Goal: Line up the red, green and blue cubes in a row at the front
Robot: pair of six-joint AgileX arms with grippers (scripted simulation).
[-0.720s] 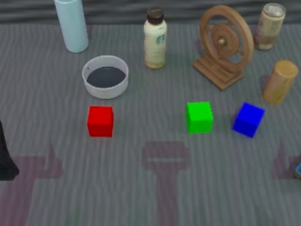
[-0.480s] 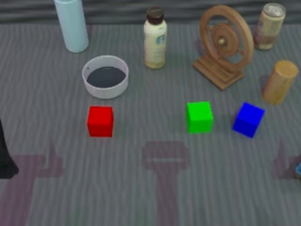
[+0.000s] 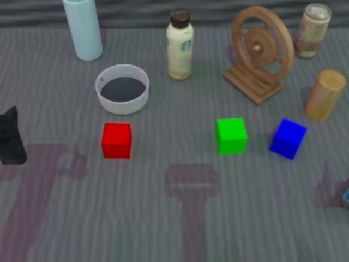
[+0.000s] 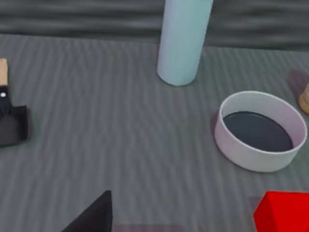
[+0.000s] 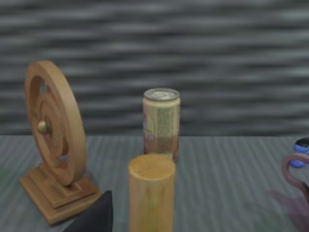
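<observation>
The red cube (image 3: pixel 116 141) sits left of the table's middle, just in front of the bowl (image 3: pixel 122 88); the green cube (image 3: pixel 231 136) lies right of middle and the blue cube (image 3: pixel 288 138) near it toward the right edge, turned slightly askew. All three rest flat and well apart from each other, none gripped. I judge them light, rigid and matte, so not slippery; the sound hold is on two opposite flat side faces, fingers square to them, and the blue one needs my wrist turned to match its skew. My left gripper (image 3: pixel 11 143) is at the left edge, level with the red cube, and I cannot tell whether its fingers are apart or together. My right arm is parked off the right edge, its gripper out of the top view; its wrist camera faces the wooden wheel (image 5: pixel 50 140), the can (image 5: pixel 161 122) and the wooden cylinder (image 5: pixel 151 192). Compared with the earlier frames, the left gripper has moved up along the left edge toward the back, closer to the red cube's line; the cubes have not shifted.
</observation>
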